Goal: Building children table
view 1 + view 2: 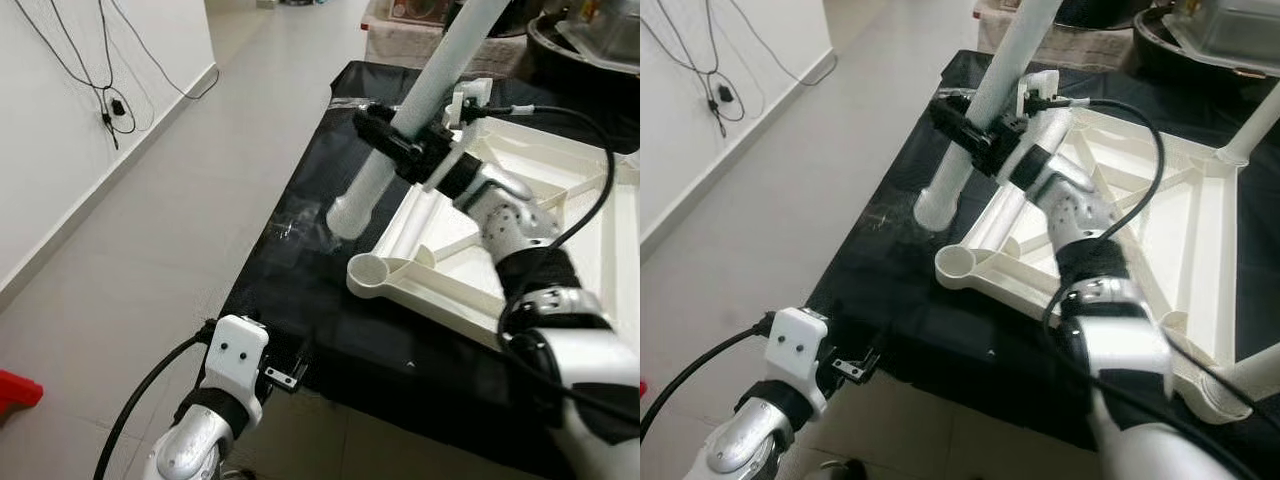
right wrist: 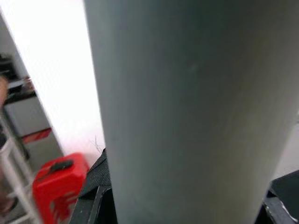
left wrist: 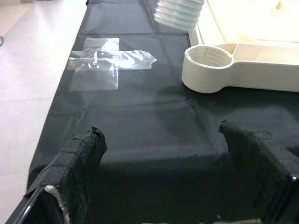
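Jaws of your right gripper (image 1: 405, 140) are clamped round the white table leg (image 1: 420, 110), gripping it partway up its length. Leg's long axis is tilted: threaded lower end hangs over the black-covered desk (image 1: 300, 270), upper end leans up and away toward the far edge.

Key relation: the open corner socket (image 1: 372, 272) of the upturned white tabletop (image 1: 520, 200) lies just beside and below the leg's lower end, on the near side of it, toward you. The two are apart, not yet engaged. Judgement: you need to bring the leg's end back toward you and stand it upright over that socket before seating it.

Left gripper (image 3: 163, 177) hovers at the desk's near edge, its jaws apart and holding nothing, pointed at the same socket. Left is nearer the socket; right has the leg.

Count: one leg in the jaws, two legs seemingly already fitted along the tabletop's right side, one tabletop, one empty socket in clear view. Crossed clear tape (image 3: 105, 65) sticks to the desk cloth near its left edge.
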### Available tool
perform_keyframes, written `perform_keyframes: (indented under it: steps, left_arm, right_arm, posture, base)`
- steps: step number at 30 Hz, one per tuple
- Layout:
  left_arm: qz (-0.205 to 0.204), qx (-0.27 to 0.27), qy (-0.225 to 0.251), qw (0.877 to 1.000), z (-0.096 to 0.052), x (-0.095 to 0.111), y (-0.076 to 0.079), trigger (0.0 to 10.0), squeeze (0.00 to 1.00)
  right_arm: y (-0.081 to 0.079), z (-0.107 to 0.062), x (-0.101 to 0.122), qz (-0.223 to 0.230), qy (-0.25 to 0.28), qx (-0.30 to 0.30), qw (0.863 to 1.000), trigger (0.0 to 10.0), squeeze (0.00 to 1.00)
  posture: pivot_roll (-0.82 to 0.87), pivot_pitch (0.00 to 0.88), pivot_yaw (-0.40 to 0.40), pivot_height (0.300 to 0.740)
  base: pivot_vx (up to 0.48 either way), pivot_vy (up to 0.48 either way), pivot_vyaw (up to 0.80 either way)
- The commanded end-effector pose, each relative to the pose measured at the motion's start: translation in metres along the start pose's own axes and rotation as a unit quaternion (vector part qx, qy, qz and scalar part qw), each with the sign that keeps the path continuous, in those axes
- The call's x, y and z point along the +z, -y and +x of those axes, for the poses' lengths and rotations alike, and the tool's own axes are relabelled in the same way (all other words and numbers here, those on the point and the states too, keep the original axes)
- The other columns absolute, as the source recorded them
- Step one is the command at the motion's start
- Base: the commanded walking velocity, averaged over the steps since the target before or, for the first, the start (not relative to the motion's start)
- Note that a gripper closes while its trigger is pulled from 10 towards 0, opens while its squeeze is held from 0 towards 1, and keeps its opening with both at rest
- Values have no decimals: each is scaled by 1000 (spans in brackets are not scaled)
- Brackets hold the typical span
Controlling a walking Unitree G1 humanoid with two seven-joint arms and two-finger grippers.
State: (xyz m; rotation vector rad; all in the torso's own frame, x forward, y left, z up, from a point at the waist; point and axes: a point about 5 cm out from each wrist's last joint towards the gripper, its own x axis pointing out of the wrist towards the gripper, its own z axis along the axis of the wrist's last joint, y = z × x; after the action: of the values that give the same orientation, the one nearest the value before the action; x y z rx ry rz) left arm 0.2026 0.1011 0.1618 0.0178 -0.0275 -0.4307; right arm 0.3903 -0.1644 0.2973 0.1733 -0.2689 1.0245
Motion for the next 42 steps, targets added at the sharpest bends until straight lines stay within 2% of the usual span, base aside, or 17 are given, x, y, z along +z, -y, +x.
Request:
perform_keyframes:
  steps: [1, 5, 7, 13, 24, 27, 29, 36, 42]
  left_arm:
    - [-11, -8, -5, 1000, -4, 1, 4, 10000, 0]
    - [-13, -9, -7, 1000, -5, 2, 6, 10000, 0]
    - [-14, -11, -10, 1000, -7, 3, 8, 10000, 0]
    - [-13, -12, -16, 1000, -10, 3, 8, 10000, 0]
    - [-9, -18, -23, 1000, -12, 2, 10, 10000, 0]
    - [-9, -18, -23, 1000, -12, 2, 10, 10000, 0]
    - [-9, -17, -24, 1000, -12, 2, 10, 10000, 0]
    - [-10, -16, -25, 1000, -11, 1, 10, 10000, 0]
    - [-12, -12, -25, 1000, -11, 1, 9, 10000, 0]
  right_arm:
    - [-2, -2, 1, -12, -28, 37, 999, 10000, 0]
    - [-3, -5, -1, -9, -41, 59, 997, 10000, 0]
    - [-4, -12, 0, -3, -55, 92, 994, 10000, 0]
    - [-5, -21, 3, 11, -56, 130, 990, 10000, 0]
    - [-12, -24, -12, 20, -89, 182, 979, 10000, 0]
    - [-12, -24, -12, 20, -89, 182, 979, 10000, 0]
    - [-14, -19, -16, 2, -103, 187, 977, 10000, 0]
    - [-13, -10, -17, -19, -113, 168, 979, 10000, 0]
    - [-12, -10, -20, -20, -131, 163, 978, 10000, 0]
  posture:
    - [149, 278, -56, 740]
    - [150, 282, -54, 740]
    - [156, 286, -53, 740]
    - [152, 284, -52, 740]
    - [154, 281, -50, 740]
    - [154, 281, -50, 740]
    - [153, 284, -51, 740]
    - [149, 287, -58, 740]
    - [148, 287, -60, 740]
  base:
    - [0, 0, 0]
    - [0, 0, 0]
    - [0, 0, 0]
    - [0, 0, 0]
    - [0, 0, 0]
    - [0, 0, 0]
    - [0, 0, 0]
    - [0, 0, 0]
    - [0, 0, 0]
